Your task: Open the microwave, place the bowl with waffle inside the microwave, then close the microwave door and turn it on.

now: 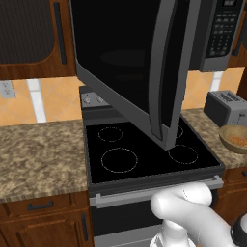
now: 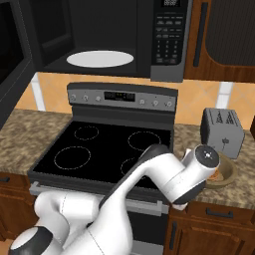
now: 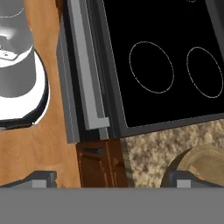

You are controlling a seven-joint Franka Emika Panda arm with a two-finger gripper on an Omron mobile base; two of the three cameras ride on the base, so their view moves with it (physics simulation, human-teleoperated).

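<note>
The microwave (image 1: 219, 34) hangs above the stove, and its microwave door (image 1: 130, 62) is swung wide open toward me. Inside, a white turntable (image 2: 99, 58) shows. The tan bowl (image 1: 235, 139) sits on the counter right of the stove, holding the orange-brown waffle (image 1: 238, 140). In the right base view my arm's wrist covers most of the bowl (image 2: 228, 173). In the hand view my gripper (image 3: 111, 181) is open and holds nothing. It hovers over the counter's front edge, with one fingertip (image 3: 181, 180) just in front of the bowl's rim (image 3: 203, 159).
The black stove top (image 1: 140, 154) lies below the open door, which overhangs it. A gray toaster (image 1: 226, 107) stands behind the bowl. The oven's handle bar (image 3: 87, 78) and a wooden drawer (image 3: 98, 162) lie under my hand. Granite counter (image 1: 38, 154) stretches left of the stove.
</note>
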